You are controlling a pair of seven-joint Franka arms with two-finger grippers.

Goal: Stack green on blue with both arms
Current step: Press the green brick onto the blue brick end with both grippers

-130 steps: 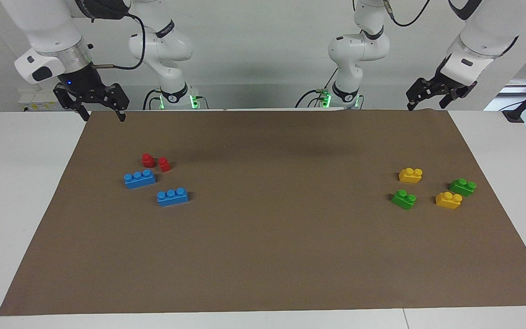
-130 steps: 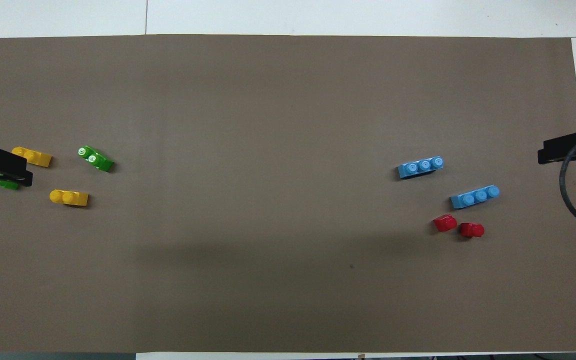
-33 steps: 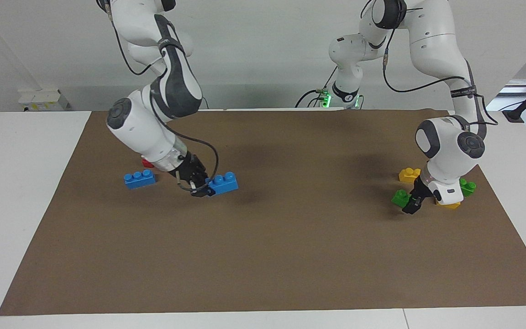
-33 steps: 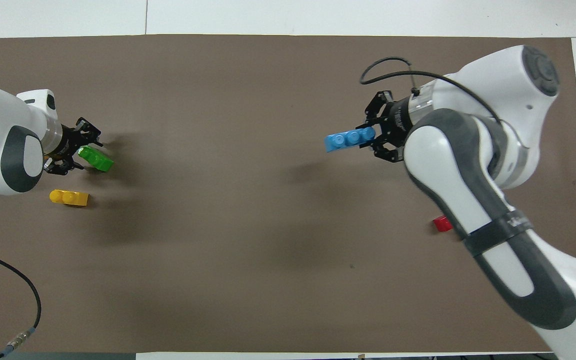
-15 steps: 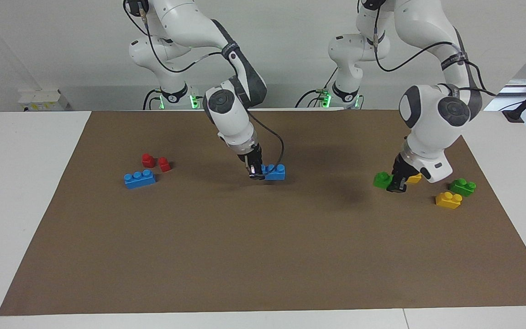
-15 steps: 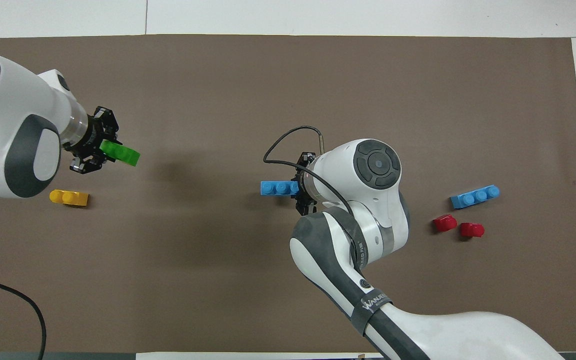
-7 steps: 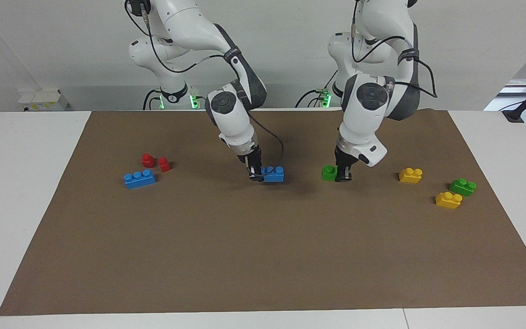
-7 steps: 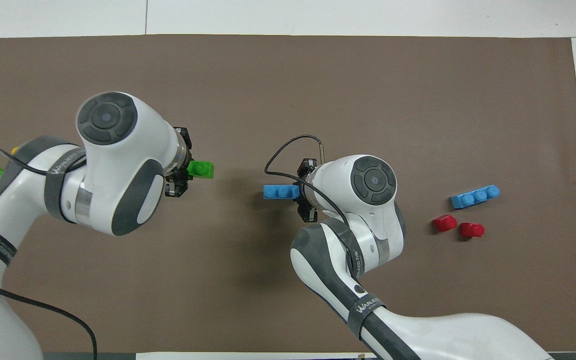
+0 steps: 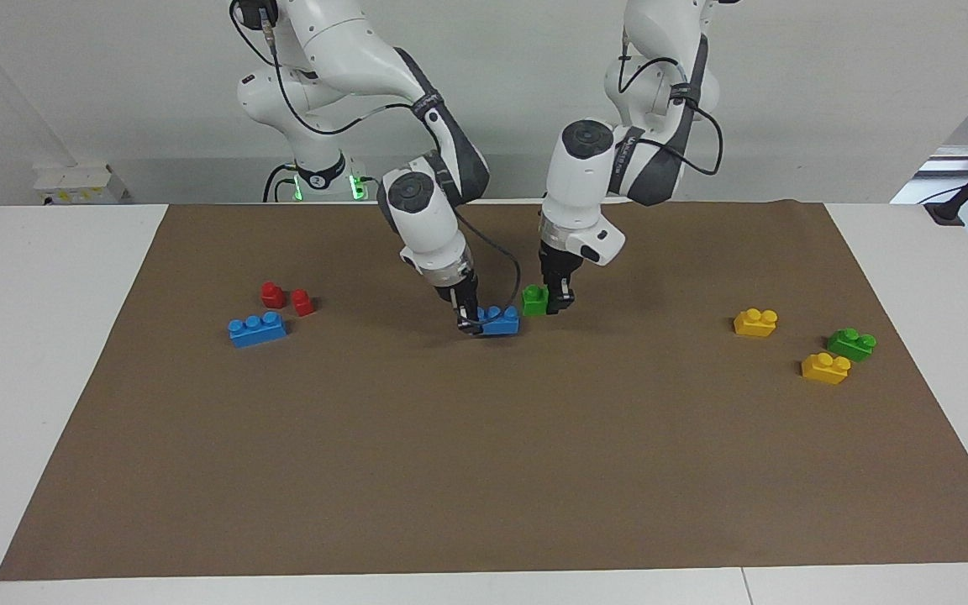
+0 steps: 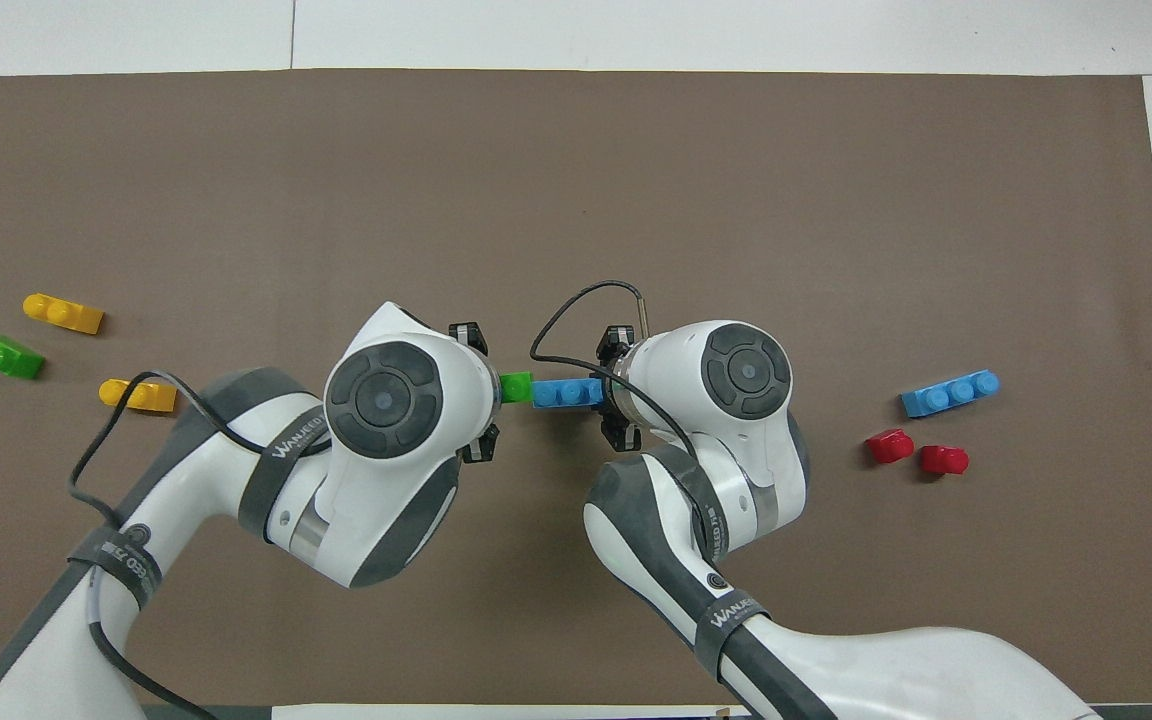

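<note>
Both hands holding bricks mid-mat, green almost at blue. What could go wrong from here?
1. The left hand holds the green brick by one end and beside the blue brick, not over it; pushing on sideways could knock the blue askew.
2. The right hand grips the blue by one end only, so pressing green down on the free end may tilt it.
3. The two hands are close together and might collide.
</note>
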